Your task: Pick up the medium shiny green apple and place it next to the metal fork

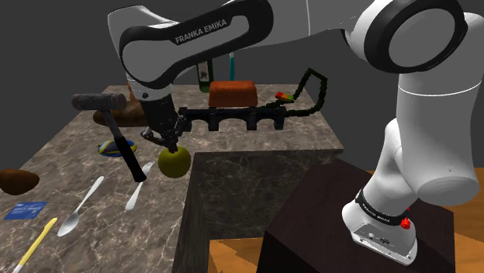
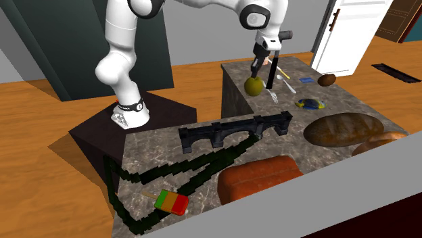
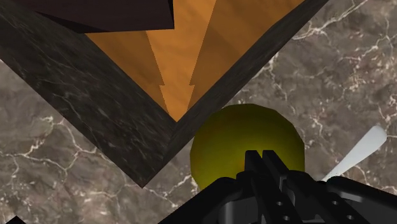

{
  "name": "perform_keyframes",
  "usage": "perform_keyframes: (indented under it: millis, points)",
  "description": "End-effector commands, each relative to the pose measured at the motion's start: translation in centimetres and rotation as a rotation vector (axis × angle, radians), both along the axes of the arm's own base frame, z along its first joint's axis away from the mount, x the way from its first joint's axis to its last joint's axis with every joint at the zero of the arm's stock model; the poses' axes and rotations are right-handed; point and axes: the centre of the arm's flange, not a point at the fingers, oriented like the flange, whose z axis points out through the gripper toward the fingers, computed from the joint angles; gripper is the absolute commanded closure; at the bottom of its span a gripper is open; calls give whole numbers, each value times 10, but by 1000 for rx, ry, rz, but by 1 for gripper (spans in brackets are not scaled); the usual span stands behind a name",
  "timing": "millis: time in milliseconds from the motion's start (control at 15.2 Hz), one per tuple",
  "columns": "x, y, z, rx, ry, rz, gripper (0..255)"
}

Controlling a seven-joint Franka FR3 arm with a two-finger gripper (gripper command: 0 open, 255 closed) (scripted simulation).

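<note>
**Item: apple [image 1: 174,163], yellow-green, glossy.** It is located directly beneath the pincer [image 1: 165,142], over the marbled desk [image 1: 256,143], close to the inner corner where the desk top is notched. Whether it rests on the desk or is raised clear of it cannot be told.

**Item: pincer, black.** The fingers are seen in the wrist view drawn close together at the crown of the apple. The apple is judged to be grasped there and hung below.

**Item: fork [image 1: 140,186], pale metal.** It is laid flat on the desk, just beside the apple, to the shoulder view's left and slightly nearer. Its long axis is run from near-left to far-right, with the tined end pointed towards the apple.

**Item: spoon [image 1: 81,205].** It is laid further left, roughly parallel to the fork.

**Item: hammer [image 1: 116,128], dark.** It is seen just left of the pincer, above the fork.

**Governing relation.** A short carry leftward and nearward is judged sufficient. The apple would best be lowered alongside the fork's shaft, on the side facing the notch. The hammer handle is to be avoided.
</note>
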Motion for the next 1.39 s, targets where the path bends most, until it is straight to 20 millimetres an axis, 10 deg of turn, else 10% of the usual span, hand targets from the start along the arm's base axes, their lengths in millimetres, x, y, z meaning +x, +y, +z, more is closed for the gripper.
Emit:
perform_keyframes:
  millis: [0,594,660,990,1320]
  points:
    - [1,-1,-11,0,-1,0,255]
    - [1,-1,-16,0,-1,0,255]
    - [1,-1,-16,0,-1,0,0]
    - [0,-1,-16,0,-1,0,0]
    - [7,-3,33,0,-1,0,0]
